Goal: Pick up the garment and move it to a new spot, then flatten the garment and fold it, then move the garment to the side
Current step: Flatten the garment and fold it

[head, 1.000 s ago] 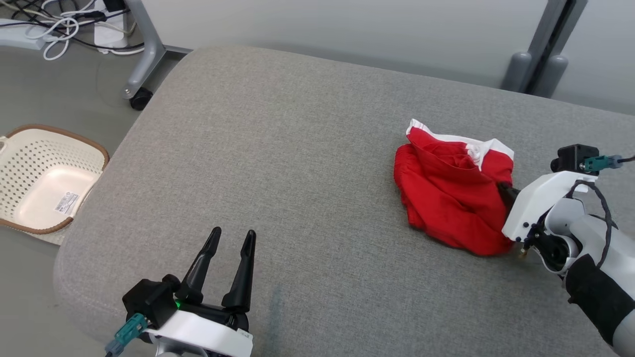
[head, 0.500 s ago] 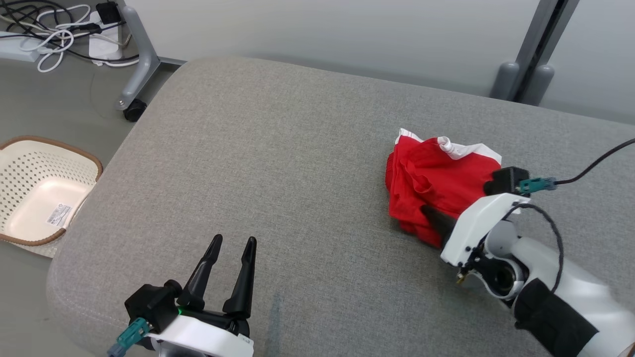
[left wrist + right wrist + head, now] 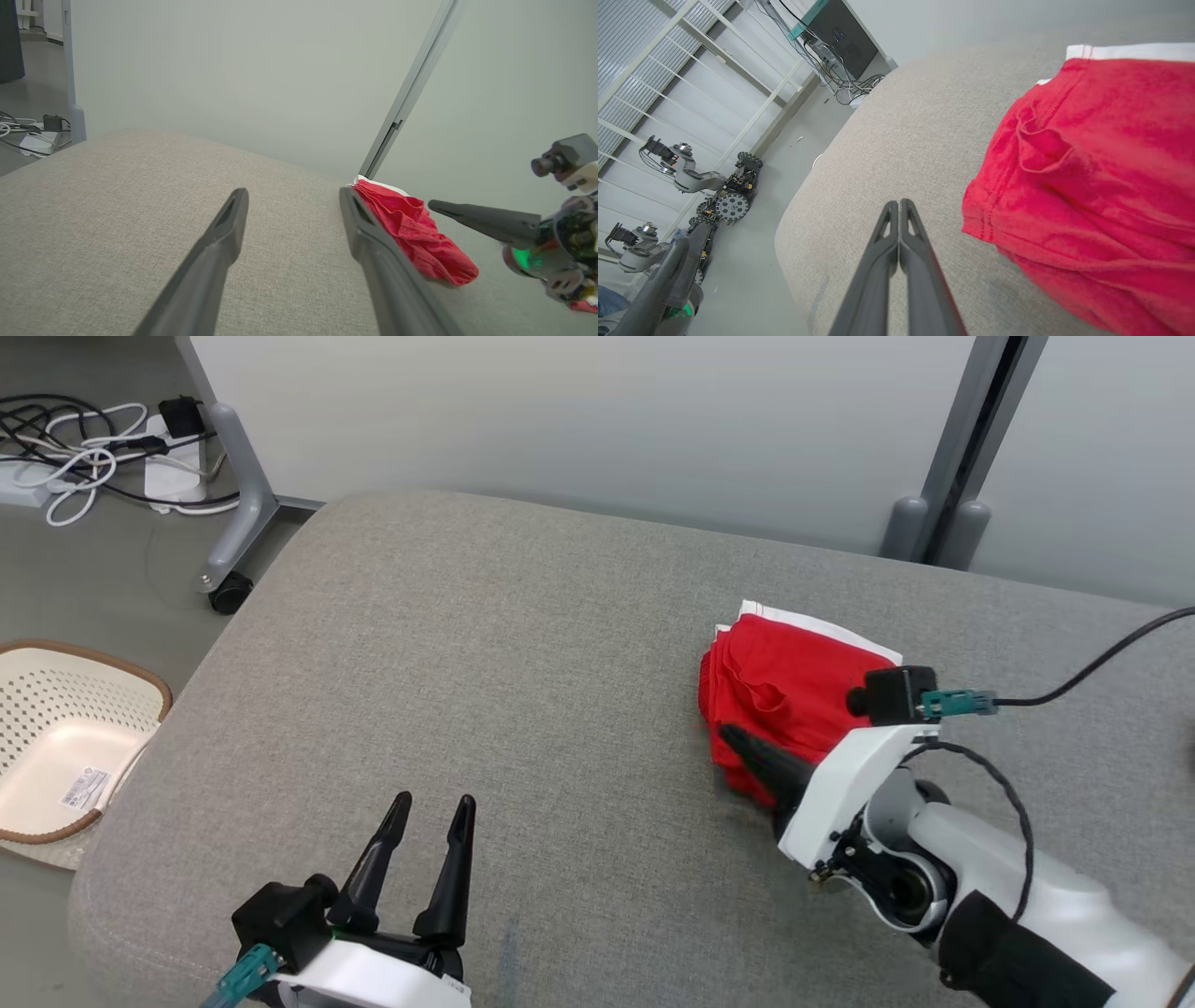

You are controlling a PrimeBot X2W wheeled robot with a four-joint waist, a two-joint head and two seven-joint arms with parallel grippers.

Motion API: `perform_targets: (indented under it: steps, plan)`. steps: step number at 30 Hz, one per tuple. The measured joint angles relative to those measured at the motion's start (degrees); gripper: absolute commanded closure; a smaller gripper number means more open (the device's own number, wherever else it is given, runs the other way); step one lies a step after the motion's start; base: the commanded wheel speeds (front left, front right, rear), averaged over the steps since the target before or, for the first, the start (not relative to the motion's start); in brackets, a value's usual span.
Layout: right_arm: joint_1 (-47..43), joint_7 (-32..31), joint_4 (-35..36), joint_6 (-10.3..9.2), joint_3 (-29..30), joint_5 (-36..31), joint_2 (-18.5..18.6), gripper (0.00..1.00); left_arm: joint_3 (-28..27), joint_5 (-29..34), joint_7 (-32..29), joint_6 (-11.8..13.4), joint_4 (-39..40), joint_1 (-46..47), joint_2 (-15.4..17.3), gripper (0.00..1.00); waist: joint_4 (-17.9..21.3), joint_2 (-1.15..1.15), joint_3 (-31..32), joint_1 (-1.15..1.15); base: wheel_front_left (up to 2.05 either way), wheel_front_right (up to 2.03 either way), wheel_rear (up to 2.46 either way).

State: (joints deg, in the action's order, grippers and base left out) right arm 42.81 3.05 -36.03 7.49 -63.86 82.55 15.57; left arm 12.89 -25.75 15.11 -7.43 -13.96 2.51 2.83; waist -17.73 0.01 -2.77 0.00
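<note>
Red garment [image 3: 789, 677] lay folded on the grey cushion [image 3: 467, 653], toward its far right. Right gripper [image 3: 733, 737] pinched closed, empty, over cushion's right half. Left gripper [image 3: 431, 800] spread wide, empty, over cushion's near edge.

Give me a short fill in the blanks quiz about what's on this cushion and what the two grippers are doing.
The garment on the grey cushion is mostly ____ with a white band.
The right gripper has its fingers ____, holding nothing, beside the garment.
The left gripper has its fingers standing ____.
The perforated basket sits on the ____.
Missing words: red; shut; open; floor.
</note>
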Motion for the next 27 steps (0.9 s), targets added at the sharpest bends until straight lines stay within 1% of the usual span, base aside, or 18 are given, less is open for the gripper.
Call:
perform_targets:
  steps: [5, 11, 13, 16, 21, 27]
  plan:
    - [-0.3, 4.3, 1.3, 0.00, 1.4, -0.5, 4.4, 1.00, -0.4, 0.4, 0.0, 0.0, 0.1, -1.1, 0.0, 0.00, 1.0, 0.00, 1.3, 0.00, 0.00, 0.00, 0.00]
    - [-0.9, 7.5, -0.5, 0.00, 3.6, -0.5, 9.3, 1.00, -1.0, 0.5, 0.0, 0.0, 0.9, -1.2, 0.0, 0.00, 2.3, 0.00, 1.5, 0.00, 0.00, 0.00, 0.00]
    - [-0.8, 7.7, -1.7, 0.00, 4.0, -0.6, 10.2, 1.00, -1.0, 0.6, 0.0, 0.0, 1.1, -1.2, 0.0, 0.00, 2.6, 0.00, 1.0, 0.00, 0.00, 0.00, 0.00]
    - [0.2, 7.5, -3.4, -0.01, 4.2, -0.5, 10.5, 1.00, -0.7, 0.5, 0.0, 0.0, 1.4, -1.1, 0.0, 0.00, 2.7, 0.00, 0.1, 0.00, 0.00, 0.00, 0.00]
    - [3.6, 4.0, -7.2, 0.00, 4.4, 0.3, 10.1, 1.00, 0.3, 0.1, 0.0, 0.0, 1.3, -0.5, 0.0, 0.00, 1.8, 0.00, -1.7, 0.00, 0.00, 0.00, 0.00]
    - [8.2, -5.3, -12.8, -0.01, 4.2, 2.6, 10.1, 1.00, 0.8, -1.0, 0.0, 0.0, 1.3, 0.5, 0.0, 0.00, -1.0, 0.00, -3.9, 0.00, 0.00, 0.00, 0.00]
